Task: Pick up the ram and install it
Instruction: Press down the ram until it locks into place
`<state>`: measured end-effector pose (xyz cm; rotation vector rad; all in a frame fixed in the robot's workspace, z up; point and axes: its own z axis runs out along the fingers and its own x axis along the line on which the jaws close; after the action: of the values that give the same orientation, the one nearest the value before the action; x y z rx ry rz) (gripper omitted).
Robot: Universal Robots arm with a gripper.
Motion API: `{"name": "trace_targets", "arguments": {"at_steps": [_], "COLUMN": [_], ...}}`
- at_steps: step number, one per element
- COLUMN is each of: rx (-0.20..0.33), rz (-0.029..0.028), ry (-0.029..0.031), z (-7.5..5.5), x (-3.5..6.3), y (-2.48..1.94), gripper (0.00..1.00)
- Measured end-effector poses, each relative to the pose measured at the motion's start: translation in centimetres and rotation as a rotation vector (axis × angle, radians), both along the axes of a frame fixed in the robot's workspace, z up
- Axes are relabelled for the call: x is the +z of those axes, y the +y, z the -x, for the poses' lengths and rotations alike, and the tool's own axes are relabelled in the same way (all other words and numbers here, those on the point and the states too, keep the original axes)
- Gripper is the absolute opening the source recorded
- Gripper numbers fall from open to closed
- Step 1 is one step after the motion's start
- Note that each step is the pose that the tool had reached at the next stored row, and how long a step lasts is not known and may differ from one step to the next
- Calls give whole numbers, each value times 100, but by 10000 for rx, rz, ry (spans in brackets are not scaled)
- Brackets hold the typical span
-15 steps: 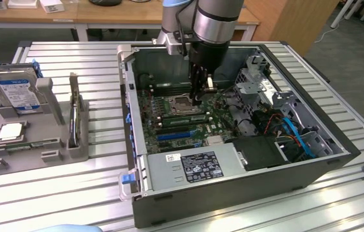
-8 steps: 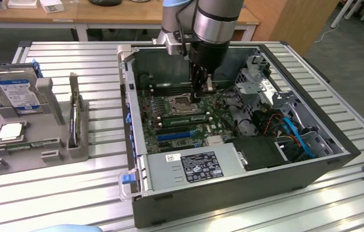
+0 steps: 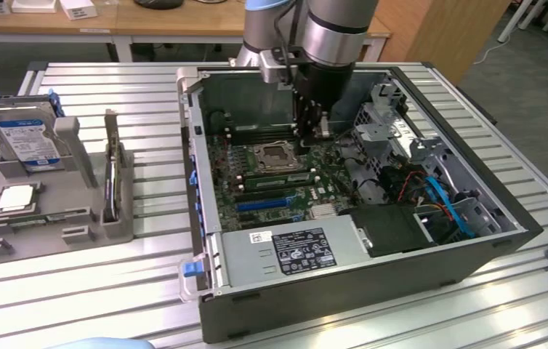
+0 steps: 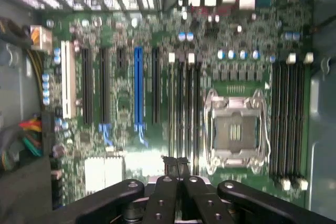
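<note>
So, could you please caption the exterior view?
Black robot gripper inside the open dark computer case, over the green motherboard beside its silver CPU socket.

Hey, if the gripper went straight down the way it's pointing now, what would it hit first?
Most likely the motherboard, at the long dark slots beside the CPU socket. The gripper hangs inside the open computer case just above them, though depth is hard to judge.

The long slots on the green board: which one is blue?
The blue slot is the only brightly coloured one, with black slots on both sides. One white slot sits at the row's end; the rest but the blue one are black.
</note>
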<state>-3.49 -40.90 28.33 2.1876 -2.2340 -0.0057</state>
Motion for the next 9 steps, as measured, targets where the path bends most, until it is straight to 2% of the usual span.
{"name": "trace_targets", "arguments": {"at_steps": [5,9], "rx": [0,1], "rz": [0,1], "ry": [0,0], "z": [-225,-297], "x": [-18,-52], "y": [0,0], "gripper": [10,10]}}
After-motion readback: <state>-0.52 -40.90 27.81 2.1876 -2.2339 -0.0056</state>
